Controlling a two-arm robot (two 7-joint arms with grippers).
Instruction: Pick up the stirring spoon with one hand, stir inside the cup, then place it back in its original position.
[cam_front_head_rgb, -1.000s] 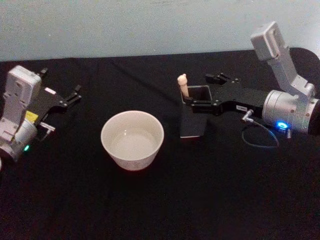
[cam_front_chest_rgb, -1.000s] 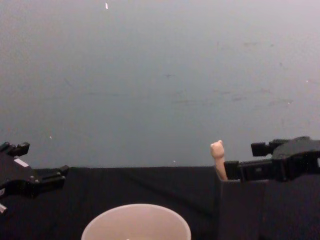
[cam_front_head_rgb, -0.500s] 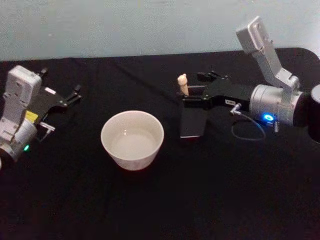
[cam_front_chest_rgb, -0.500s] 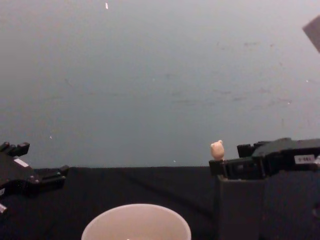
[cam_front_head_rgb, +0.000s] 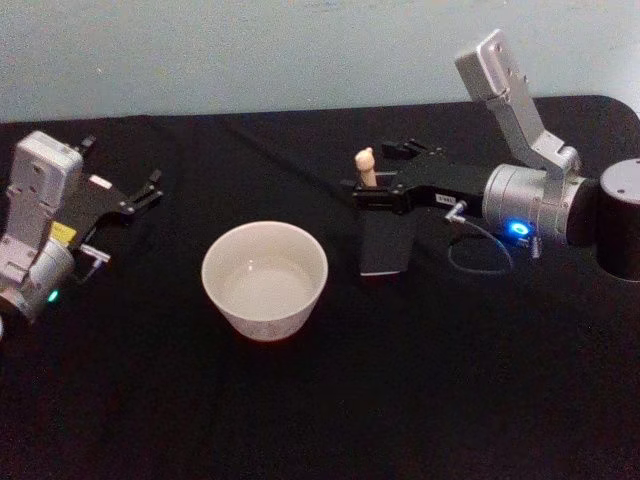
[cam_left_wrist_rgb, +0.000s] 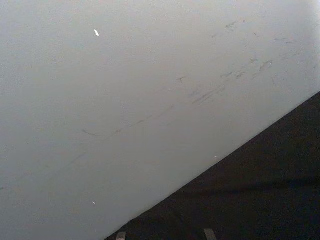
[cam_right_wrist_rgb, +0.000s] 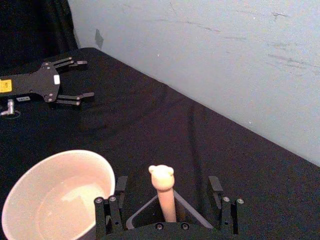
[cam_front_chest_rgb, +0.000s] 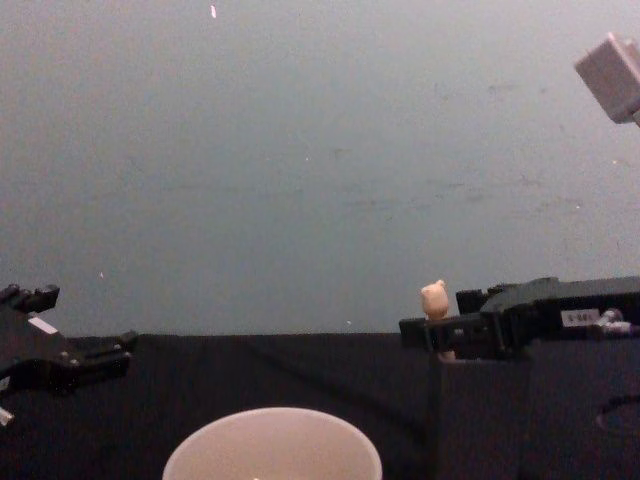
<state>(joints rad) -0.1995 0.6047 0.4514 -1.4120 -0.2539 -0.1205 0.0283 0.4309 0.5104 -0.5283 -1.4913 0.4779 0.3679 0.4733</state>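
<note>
- Count: one cup (cam_front_head_rgb: 263, 323), one spoon (cam_front_head_rgb: 366, 168), one dark square holder (cam_front_head_rgb: 384, 247), two grippers. All on a table under a black cloth (cam_front_head_rgb: 420, 400), with a pale wall (cam_front_head_rgb: 250, 50) behind.
- Cup: wide, round and cream coloured, upright on the cloth near the middle of the head view. The spoon is not in it. The inside shows pale with a faint ring; I cannot tell whether that is liquid.
- Holder: just to the right of the cup, apart from it. It holds the one spoon.
- Spoon: stands nearly upright in the holder, handle rising from the left end of the opening, bear-head knob on top and above the rim. The bowl end is down inside, hidden.
- Right gripper (cam_front_head_rgb: 370, 172): reaches in from the right, level with the top of the holder. Jaws stand wide, one finger (cam_right_wrist_rgb: 107, 214) on either side of the handle. In the right wrist view there is a clear gap between each finger and the handle, so nothing is gripped. The knob sits above the fingers in the chest view.
- Left gripper (cam_front_head_rgb: 122, 166): parked at the left edge of the table, well apart from the cup, fingers spread, holding nothing.
</note>
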